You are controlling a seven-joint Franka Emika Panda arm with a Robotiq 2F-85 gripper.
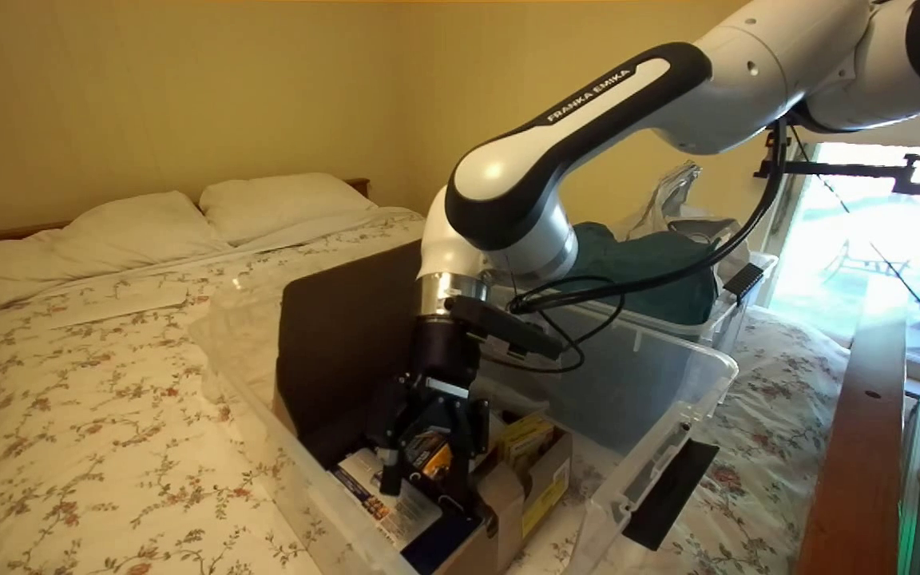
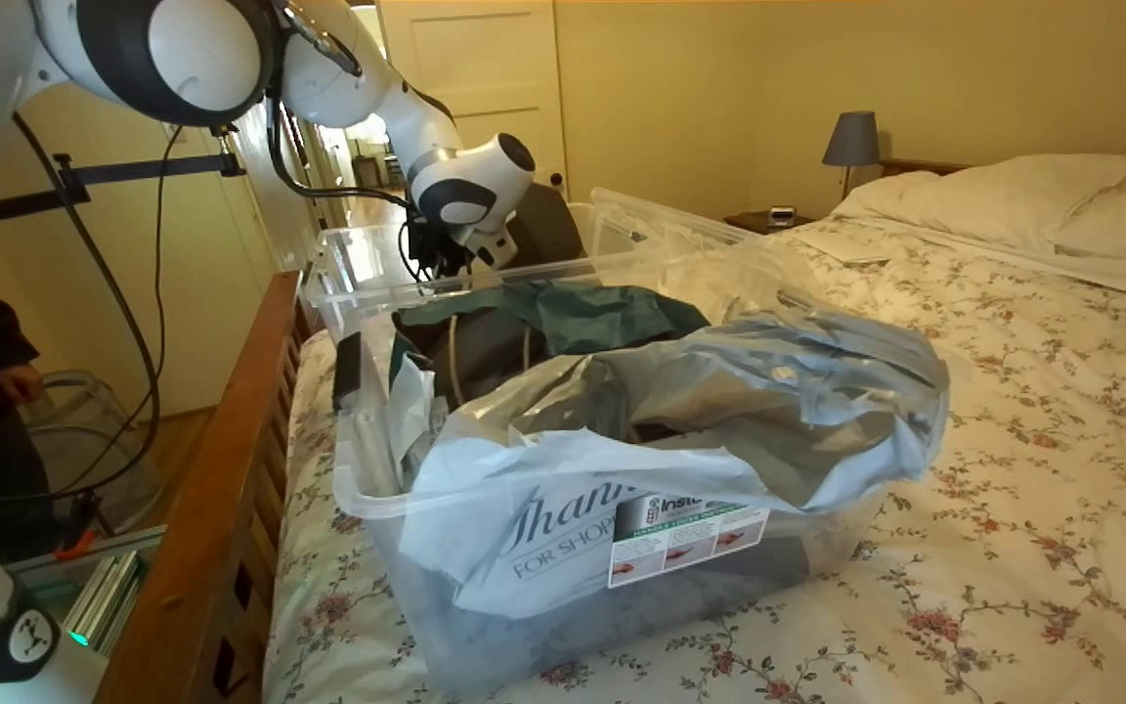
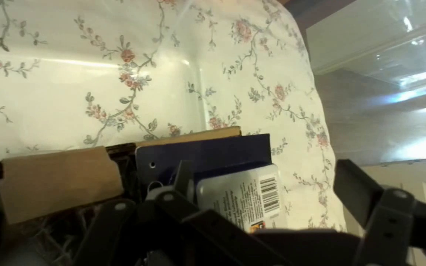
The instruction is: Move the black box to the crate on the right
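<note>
A small black box (image 1: 430, 455) with an orange picture shows between my fingers in an exterior view. My gripper (image 1: 426, 485) points down inside a clear plastic tub (image 1: 707, 363), low over its contents. In the wrist view the fingers (image 3: 264, 173) are wide apart. A dark shape (image 3: 305, 245) with a rounded edge lies between them at the bottom; I cannot tell if it is the box. The fingers do not press on the box. A second clear tub (image 2: 372, 504), the crate holding bags, stands beside the first. In that exterior view my gripper (image 2: 441, 262) is mostly hidden.
Below the fingers lie a white package (image 3: 240, 195) and a dark blue sheet (image 3: 213, 151). A tan carton (image 1: 536, 479) and a tall dark brown panel (image 1: 340, 335) stand around the gripper. Grey plastic (image 2: 719, 420) and green (image 2: 602, 318) bags fill the second tub. A wooden bed rail (image 1: 859, 447) runs alongside.
</note>
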